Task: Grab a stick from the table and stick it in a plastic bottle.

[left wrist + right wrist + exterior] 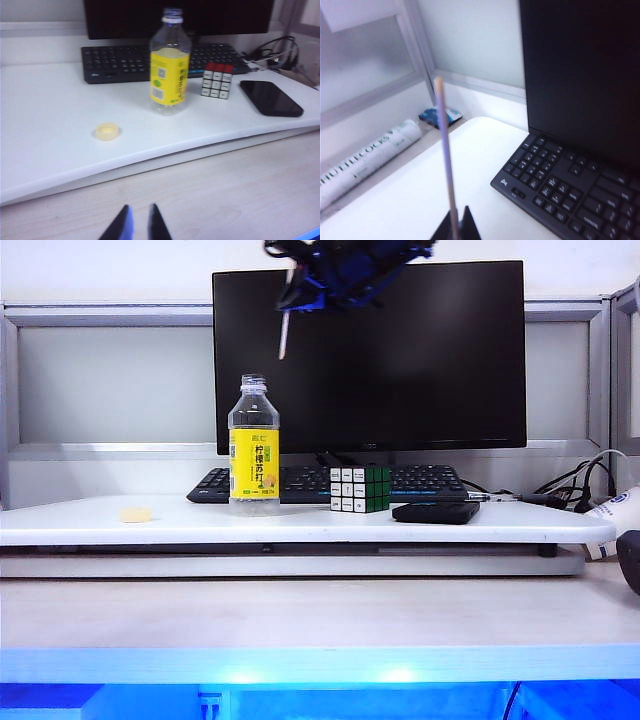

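Note:
The clear plastic bottle [254, 445] with its yellow label stands uncapped on the white table [90, 525], in front of the keyboard. High above it, my right gripper [295, 302] is shut on the thin pale stick [284, 335]. The stick hangs down, its lower end a little above and to the right of the bottle's mouth. In the right wrist view the stick [445, 150] rises straight out from the pinched right gripper [460, 212]; the bottle is out of that view. My left gripper [138, 222] hovers low over the wood-grain ledge, narrowly open with nothing between its tips, well short of the bottle [170, 65].
A yellow cap [135, 514] lies left of the bottle. A Rubik's cube [360, 488] and a black phone [435, 512] sit to its right. The keyboard [300, 483] and monitor [370, 355] stand behind it. Cables [570, 485] trail at the far right.

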You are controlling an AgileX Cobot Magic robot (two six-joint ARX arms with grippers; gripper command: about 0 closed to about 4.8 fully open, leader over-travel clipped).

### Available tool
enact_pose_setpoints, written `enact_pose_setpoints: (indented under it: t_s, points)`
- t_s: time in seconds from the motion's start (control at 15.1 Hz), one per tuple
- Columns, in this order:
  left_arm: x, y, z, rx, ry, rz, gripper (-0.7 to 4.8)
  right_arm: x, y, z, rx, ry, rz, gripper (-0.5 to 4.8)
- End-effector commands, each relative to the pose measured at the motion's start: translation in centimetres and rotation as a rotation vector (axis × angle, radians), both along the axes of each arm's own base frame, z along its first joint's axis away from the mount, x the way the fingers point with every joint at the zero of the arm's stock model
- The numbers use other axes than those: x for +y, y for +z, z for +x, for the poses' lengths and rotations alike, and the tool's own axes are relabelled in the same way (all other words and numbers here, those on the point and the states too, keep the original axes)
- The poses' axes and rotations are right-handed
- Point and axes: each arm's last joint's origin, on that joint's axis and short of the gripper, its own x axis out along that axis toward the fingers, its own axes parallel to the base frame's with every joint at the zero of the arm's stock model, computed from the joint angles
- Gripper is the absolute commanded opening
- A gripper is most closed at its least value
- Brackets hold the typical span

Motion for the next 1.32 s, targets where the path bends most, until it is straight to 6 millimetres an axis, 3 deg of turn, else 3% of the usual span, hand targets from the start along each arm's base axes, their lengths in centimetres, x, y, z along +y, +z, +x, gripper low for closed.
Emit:
enact_pose_setpoints:
  t_s: [0.07,0.66,1.32]
  points:
    - [0.0,0.2,0.0,-0.017,0.006,0.002,0.56,1.2,0.7,0.3,-0.057,0.001,-0.024,-0.06]
    - [0.1,0.2,0.0,-0.017,0.031,0.003,0.57,3.3,0.1,1.2,-0.071,0.019,-0.028,-0.06]
    - [0.1,0.2,0.0,-0.017,0.031,0.003,0.57,4.0,-1.5,1.7,-0.046,0.023,-0.044,-0.06]
